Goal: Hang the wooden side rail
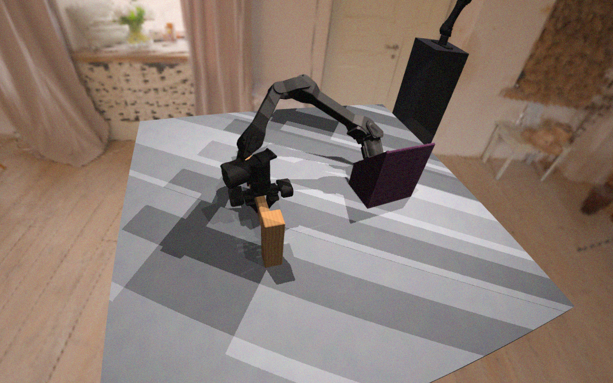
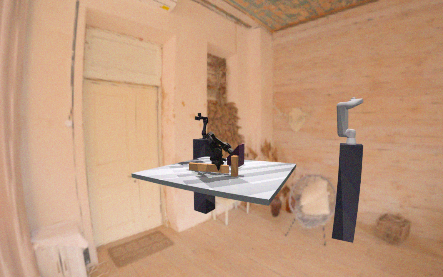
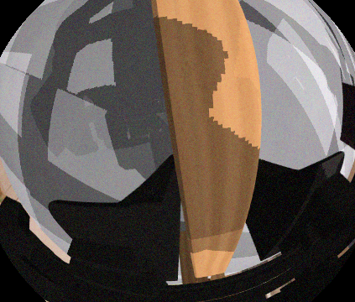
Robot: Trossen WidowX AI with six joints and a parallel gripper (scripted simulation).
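The wooden side rail (image 1: 262,205) (image 2: 200,167) (image 3: 211,168) is a long tan bar, upright on its narrow edge. My gripper (image 1: 259,199) (image 2: 218,167) (image 3: 199,157) is shut on it near its post end, one finger on each side. The headboard post (image 1: 272,240) (image 2: 234,166), a short wooden block, stands upright on the table. In the exterior view the rail's end is close to the post with a narrow light gap between them. The hooks, the pins and the slot cannot be made out. Whether the rail's far end touches the table cannot be told.
A dark purple angled panel (image 1: 402,176) (image 2: 240,154) stands by the arm's base, to the right of the rail in the top view. A dark pedestal (image 1: 430,85) with another black arm is behind the table (image 1: 347,305). A grey arm (image 2: 342,120) stands on a separate pedestal.
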